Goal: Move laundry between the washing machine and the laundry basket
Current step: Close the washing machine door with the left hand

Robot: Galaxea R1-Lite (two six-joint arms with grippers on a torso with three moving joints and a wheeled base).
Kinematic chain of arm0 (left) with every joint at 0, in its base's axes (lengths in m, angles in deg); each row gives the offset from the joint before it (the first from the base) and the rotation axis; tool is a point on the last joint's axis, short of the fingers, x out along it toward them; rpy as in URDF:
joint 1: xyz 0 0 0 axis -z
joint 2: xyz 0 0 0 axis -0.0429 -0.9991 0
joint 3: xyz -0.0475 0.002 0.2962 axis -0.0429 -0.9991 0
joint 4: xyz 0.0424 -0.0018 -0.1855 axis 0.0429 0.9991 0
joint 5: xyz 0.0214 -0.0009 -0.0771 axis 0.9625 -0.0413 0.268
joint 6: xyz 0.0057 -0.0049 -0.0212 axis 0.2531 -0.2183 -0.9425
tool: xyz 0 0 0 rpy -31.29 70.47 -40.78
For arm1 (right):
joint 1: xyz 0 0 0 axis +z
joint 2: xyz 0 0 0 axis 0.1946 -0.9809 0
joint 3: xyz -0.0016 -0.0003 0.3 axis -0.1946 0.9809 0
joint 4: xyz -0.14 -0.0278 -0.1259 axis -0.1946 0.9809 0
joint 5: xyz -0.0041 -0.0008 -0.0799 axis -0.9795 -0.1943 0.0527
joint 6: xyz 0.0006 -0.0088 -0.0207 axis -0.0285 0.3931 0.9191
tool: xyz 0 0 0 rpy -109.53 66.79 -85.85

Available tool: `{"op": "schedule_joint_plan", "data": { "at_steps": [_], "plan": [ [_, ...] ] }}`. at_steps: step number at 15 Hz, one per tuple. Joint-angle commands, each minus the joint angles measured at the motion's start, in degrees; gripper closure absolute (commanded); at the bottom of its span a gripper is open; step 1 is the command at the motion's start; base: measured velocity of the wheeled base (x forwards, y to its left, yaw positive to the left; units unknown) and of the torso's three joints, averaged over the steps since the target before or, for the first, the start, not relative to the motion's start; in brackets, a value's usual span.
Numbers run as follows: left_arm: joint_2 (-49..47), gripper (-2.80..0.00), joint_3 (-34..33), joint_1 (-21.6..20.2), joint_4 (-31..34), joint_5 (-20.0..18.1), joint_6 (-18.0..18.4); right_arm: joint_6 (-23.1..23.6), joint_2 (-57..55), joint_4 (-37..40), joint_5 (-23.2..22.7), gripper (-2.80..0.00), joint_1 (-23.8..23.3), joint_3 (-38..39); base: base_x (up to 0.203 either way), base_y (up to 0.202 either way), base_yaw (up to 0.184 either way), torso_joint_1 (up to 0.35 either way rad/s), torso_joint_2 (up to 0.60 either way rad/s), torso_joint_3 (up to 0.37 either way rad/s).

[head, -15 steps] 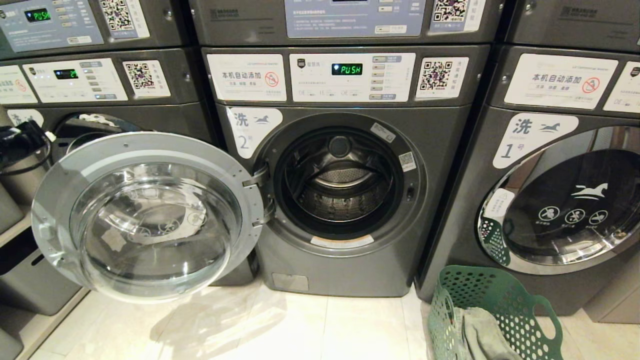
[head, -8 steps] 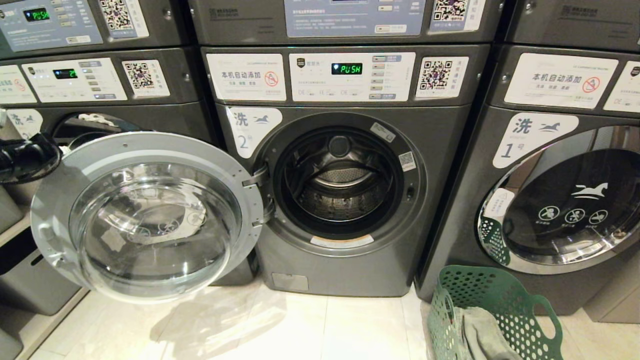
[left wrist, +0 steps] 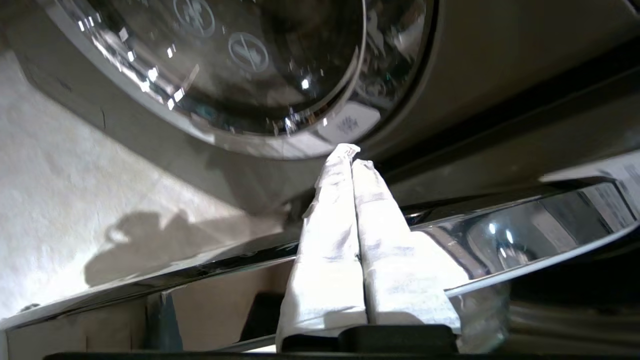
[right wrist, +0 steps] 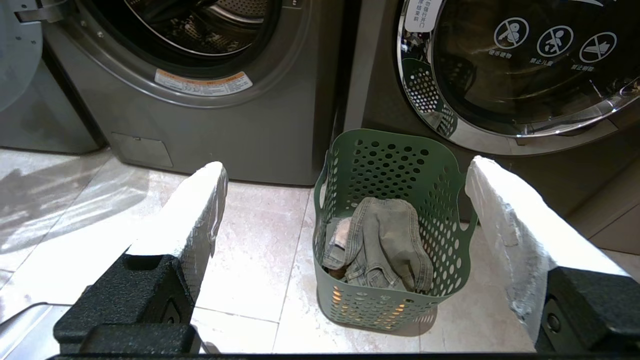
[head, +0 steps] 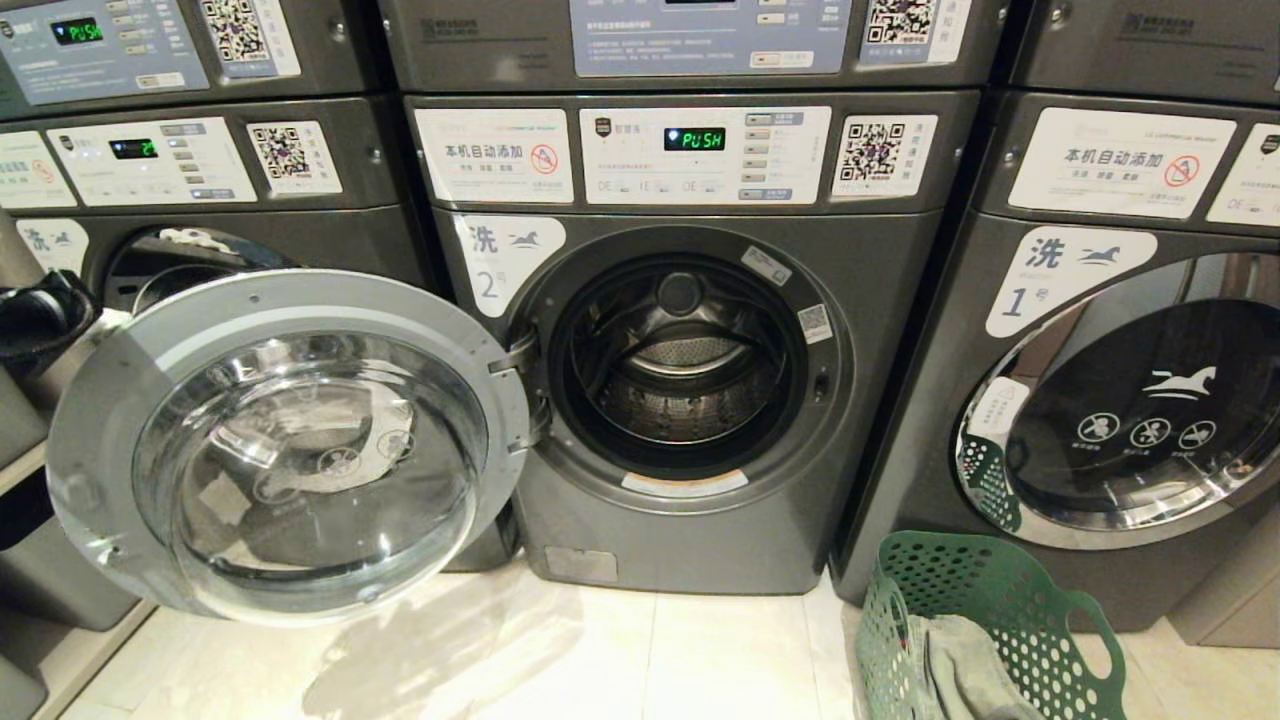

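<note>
The dark grey front-loading washing machine marked 2 [head: 690,380] stands with its round chrome-rimmed glass door [head: 290,445] swung fully out toward nine o'clock, which leaves the steel drum [head: 680,365] exposed and, as far as can be seen, empty. That looks like the reason for the door's position: a clear mouth for loading.

The left claw [left wrist: 350,155], its white padded fingers pressed together with nothing between them, sits at the door's far edge, near nine o'clock in the head view; the wrist view shows the fingertips against or just beside the chrome rim. Shut fingers suit pushing a door better than gripping it.

The green perforated plastic laundry basket [right wrist: 390,165] stands on the pale tiled floor [head: 620,650] at about five o'clock from the drum, in front of the like machine marked 1 [head: 1100,400]. A faded grey-green denim-like garment [right wrist: 385,240] lies heaped inside it. The right claw [right wrist: 345,210] hangs above the floor with fingers spread wide, facing the basket, probably placed ready to reach for the garment.
</note>
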Motion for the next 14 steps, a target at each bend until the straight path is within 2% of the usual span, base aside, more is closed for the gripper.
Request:
{"op": "schedule_joint_plan", "data": {
  "at_steps": [1,3,6,10,12,14],
  "plan": [
    [6.0,0.00,0.0,-0.2,10.7,-2.7,-0.2,0.0,-0.1,0.0,-0.1,-2.80,0.0,0.0,0.000,0.000,0.000,0.000,0.00,0.000],
    [10.5,0.00,0.0,-0.2,21.8,-4.6,0.1,0.0,-0.1,0.0,-0.1,-2.80,0.0,0.1,0.000,0.000,0.000,0.000,0.00,0.000],
    [15.8,0.00,0.0,0.4,33.6,-5.1,0.2,0.0,-0.1,0.0,0.0,-2.80,0.0,0.1,0.000,0.000,0.000,0.000,0.00,0.000],
    [24.8,0.00,0.0,4.6,52.3,-5.7,-0.3,0.0,-0.1,0.0,0.0,-2.80,0.0,0.1,0.000,0.000,0.000,0.000,0.00,0.000],
    [27.9,0.00,0.0,6.1,56.7,-5.6,-4.1,-0.1,-0.1,0.0,0.0,-2.80,0.0,0.1,0.000,0.000,0.000,0.000,0.00,0.000],
    [26.8,0.00,-0.2,5.5,54.4,-0.3,-4.9,0.0,-0.1,-0.8,0.0,-2.80,0.0,0.3,0.000,0.000,0.000,0.000,0.00,0.000]
  ]
}}
